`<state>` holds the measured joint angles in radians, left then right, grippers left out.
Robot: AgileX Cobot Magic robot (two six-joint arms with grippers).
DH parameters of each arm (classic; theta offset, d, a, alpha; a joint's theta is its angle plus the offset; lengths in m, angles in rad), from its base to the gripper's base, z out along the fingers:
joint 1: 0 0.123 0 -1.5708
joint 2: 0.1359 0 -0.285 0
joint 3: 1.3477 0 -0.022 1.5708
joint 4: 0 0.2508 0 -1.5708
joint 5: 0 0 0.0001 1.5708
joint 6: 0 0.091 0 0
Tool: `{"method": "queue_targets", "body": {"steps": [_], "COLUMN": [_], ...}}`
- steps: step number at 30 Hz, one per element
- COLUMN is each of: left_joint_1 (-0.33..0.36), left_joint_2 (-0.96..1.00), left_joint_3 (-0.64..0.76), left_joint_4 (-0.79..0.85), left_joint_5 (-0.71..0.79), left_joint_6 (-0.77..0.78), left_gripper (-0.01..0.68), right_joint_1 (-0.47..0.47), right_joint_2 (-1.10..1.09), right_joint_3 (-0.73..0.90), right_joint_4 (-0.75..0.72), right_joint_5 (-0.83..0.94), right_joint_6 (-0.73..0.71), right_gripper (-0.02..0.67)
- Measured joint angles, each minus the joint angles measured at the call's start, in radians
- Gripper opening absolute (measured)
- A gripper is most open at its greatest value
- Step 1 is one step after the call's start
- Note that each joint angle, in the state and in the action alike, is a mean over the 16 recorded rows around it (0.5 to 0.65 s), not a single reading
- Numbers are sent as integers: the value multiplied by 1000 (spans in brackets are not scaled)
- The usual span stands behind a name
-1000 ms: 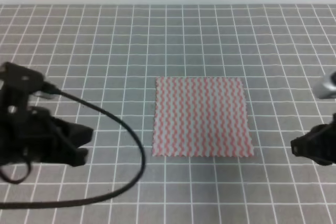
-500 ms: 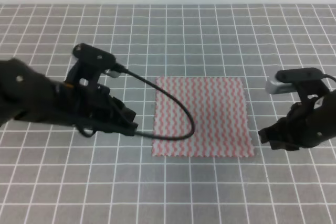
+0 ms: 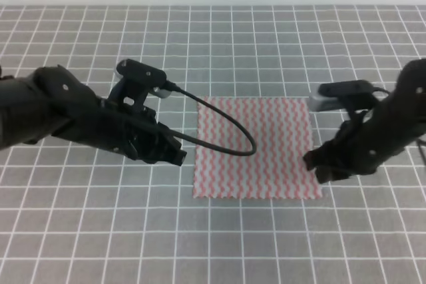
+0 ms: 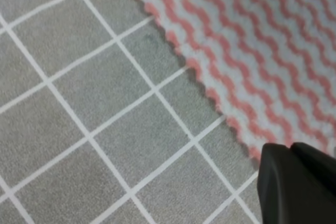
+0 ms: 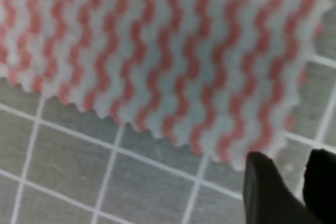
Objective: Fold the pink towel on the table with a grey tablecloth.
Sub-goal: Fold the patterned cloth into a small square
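Grey gridded tabletop (image 3: 266, 44) carrying the pink towel (image 3: 256, 147), spread flat at centre. Left tool (image 3: 174, 154) poised just beside the towel's left edge; its opening cannot be told. Right tool (image 3: 318, 167) over the towel's near right corner, fingers (image 5: 265, 192) narrowly parted, holding nothing.
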<state>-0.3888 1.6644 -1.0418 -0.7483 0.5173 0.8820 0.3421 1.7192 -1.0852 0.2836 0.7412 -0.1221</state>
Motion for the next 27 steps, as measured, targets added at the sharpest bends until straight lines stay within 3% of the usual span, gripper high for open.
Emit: {"method": "queue_targets", "body": {"steps": [27], "left_joint_1": [0], "left_joint_2": [9], "left_joint_3": [-1], "left_joint_4": [19], "left_joint_5": [4], "left_joint_6": [2], "left_gripper": [0], "right_joint_1": [29], "right_joint_2": [98], "right_joint_3": [-25], "right_joint_4": [2], "right_joint_5": [-31], "right_joint_6": [49], "right_gripper": [276]}}
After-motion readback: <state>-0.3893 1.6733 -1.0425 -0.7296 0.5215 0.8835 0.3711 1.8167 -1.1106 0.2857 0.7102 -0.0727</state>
